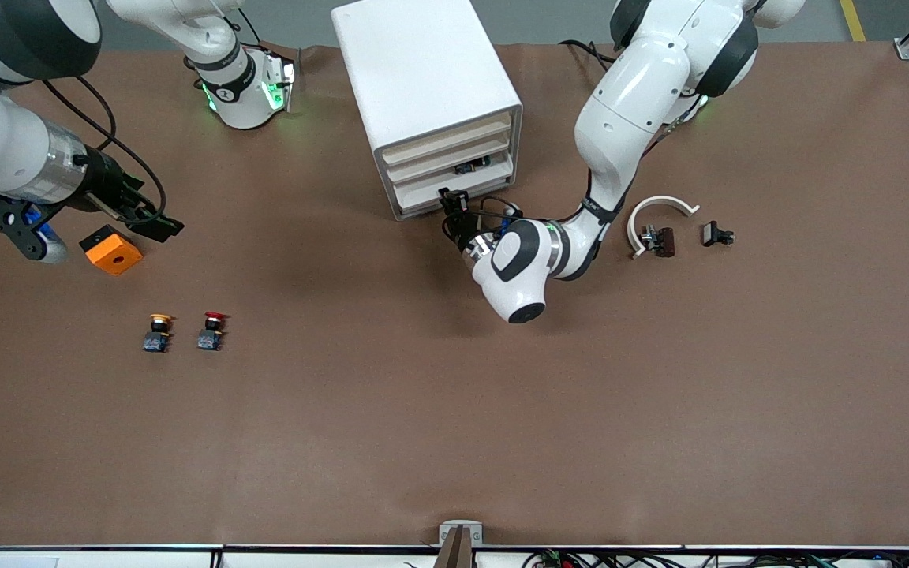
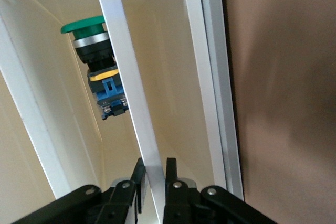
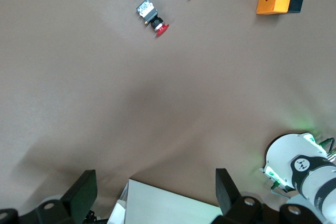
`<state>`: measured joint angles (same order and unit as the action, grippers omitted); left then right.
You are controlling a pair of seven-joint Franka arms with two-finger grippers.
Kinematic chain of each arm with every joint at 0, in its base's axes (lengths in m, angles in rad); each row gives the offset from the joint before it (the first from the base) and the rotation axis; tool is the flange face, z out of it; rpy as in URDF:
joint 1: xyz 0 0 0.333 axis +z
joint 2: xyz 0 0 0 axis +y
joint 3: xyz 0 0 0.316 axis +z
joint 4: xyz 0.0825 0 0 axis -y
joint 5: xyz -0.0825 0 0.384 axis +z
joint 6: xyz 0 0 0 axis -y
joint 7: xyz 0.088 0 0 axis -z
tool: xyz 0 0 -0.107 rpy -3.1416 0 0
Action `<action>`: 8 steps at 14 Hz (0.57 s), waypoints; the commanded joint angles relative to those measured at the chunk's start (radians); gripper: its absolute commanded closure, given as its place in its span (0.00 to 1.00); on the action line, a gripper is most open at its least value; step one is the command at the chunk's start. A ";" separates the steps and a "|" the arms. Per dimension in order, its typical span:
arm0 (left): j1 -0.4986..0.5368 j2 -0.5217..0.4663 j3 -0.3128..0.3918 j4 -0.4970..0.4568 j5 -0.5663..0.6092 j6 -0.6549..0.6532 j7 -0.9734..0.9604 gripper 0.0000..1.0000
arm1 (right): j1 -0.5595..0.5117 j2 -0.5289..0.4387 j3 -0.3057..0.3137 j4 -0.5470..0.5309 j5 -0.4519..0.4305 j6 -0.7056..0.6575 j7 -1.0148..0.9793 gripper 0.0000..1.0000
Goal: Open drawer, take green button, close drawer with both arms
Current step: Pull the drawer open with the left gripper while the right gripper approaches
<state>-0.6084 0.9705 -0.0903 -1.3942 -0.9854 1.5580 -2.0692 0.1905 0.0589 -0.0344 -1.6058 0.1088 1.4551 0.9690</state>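
Note:
The white four-drawer cabinet (image 1: 423, 71) stands at the robots' side of the table. Its third drawer (image 1: 494, 173) is pulled out a little. The green-capped button (image 1: 473, 166) lies inside it and shows clearly in the left wrist view (image 2: 97, 66). My left gripper (image 1: 451, 197) is in front of the cabinet, shut on the drawer's front edge (image 2: 123, 66), with one finger on each side in the left wrist view (image 2: 155, 169). My right gripper (image 1: 156, 224) is open and empty over the table beside an orange block (image 1: 111, 249); its fingers spread wide in the right wrist view (image 3: 152, 192).
A yellow-capped button (image 1: 158, 332) and a red-capped button (image 1: 211, 330) lie nearer the front camera than the orange block. A white curved piece (image 1: 660, 207) and two small black parts (image 1: 662, 241) (image 1: 716, 234) lie toward the left arm's end.

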 commanded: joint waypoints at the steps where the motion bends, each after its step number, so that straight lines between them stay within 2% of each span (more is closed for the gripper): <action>1: -0.008 0.019 0.023 0.023 -0.001 0.010 0.029 0.85 | 0.039 0.010 -0.005 0.014 0.019 0.020 0.098 0.00; 4: -0.005 0.019 0.032 0.032 -0.002 0.023 0.027 0.94 | 0.064 0.021 -0.005 0.014 0.020 0.030 0.132 0.00; 8: 0.012 0.019 0.052 0.040 -0.002 0.036 0.027 0.94 | 0.067 0.021 -0.005 0.014 0.048 0.033 0.152 0.00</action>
<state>-0.5980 0.9704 -0.0681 -1.3772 -0.9854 1.5636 -2.0692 0.2540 0.0725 -0.0338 -1.6062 0.1360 1.4873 1.0923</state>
